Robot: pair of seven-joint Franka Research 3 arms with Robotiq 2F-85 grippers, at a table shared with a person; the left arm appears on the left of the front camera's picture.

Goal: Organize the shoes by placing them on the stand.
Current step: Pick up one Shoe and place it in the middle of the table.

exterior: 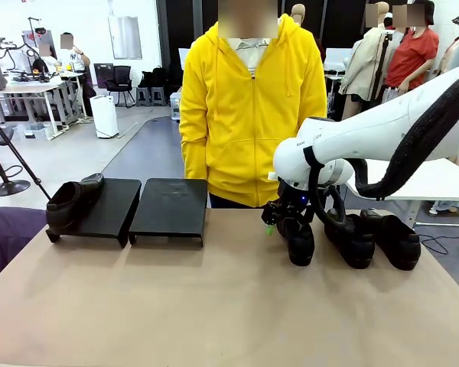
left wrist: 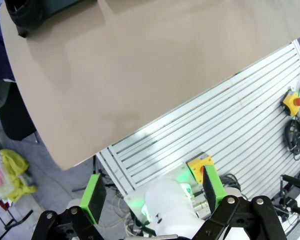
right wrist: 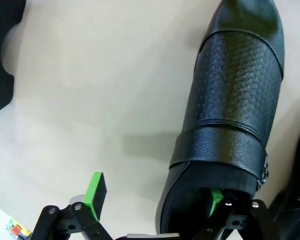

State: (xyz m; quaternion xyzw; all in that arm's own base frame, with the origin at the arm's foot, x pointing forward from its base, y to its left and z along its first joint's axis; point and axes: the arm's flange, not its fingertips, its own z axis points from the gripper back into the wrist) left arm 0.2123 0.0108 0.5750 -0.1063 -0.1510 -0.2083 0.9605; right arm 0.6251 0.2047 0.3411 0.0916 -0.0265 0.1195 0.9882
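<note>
A black loafer rests on the left one of the two black stands, and the stand beside it is bare. Three more shoes sit in a row at the right. My right gripper is down at the leftmost of these. In the right wrist view that shoe fills the right half. The right gripper stands open astride its side wall, one pad outside and the other inside the opening. My left gripper is open and holds nothing, out past the table's edge.
A person in a yellow hoodie stands at the far edge behind the stands and shoes. The tan table is bare in front. In the left wrist view the table edge and the slatted robot base lie below my fingers.
</note>
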